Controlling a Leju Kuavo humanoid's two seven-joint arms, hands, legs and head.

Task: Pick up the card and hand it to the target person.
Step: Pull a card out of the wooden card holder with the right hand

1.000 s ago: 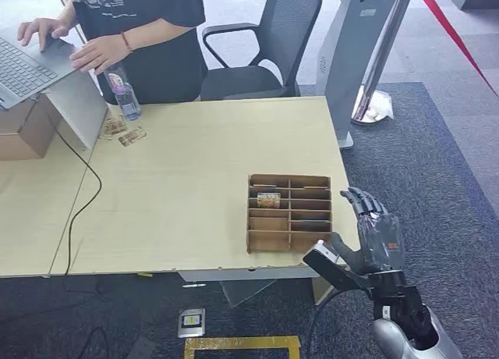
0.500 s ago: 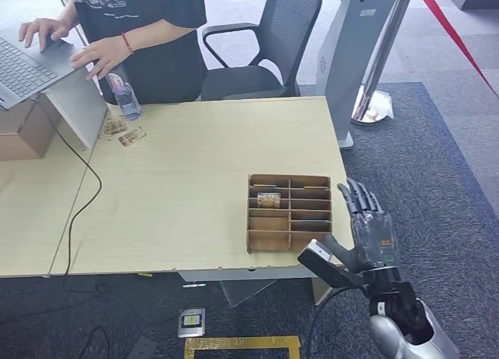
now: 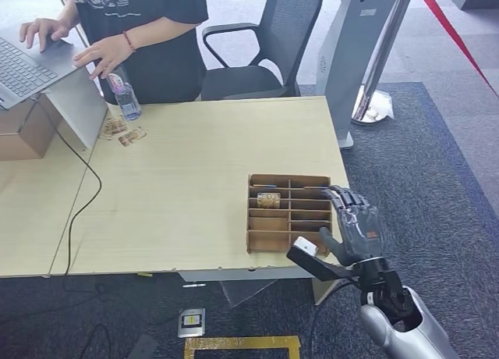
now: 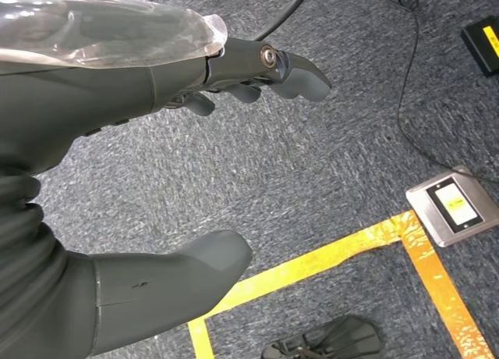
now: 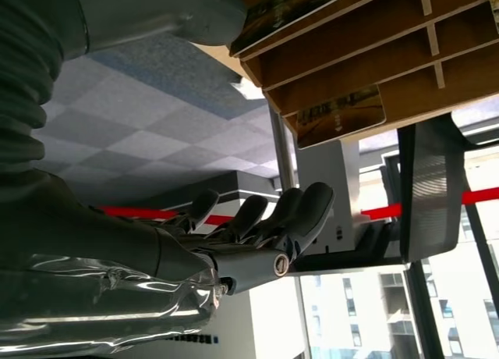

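Right hand (image 3: 353, 232) sits lower right of frame, fingers apart and empty, just beside the card rack (image 3: 288, 211).

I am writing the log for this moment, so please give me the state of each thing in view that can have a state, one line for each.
right hand: open, empty, at the card rack's right edge
left hand: open, empty, over the carpet
card rack: flat on the table, cards in some slots
laptop: open, a person typing on it
water bottle: upright
office chair: unoccupied
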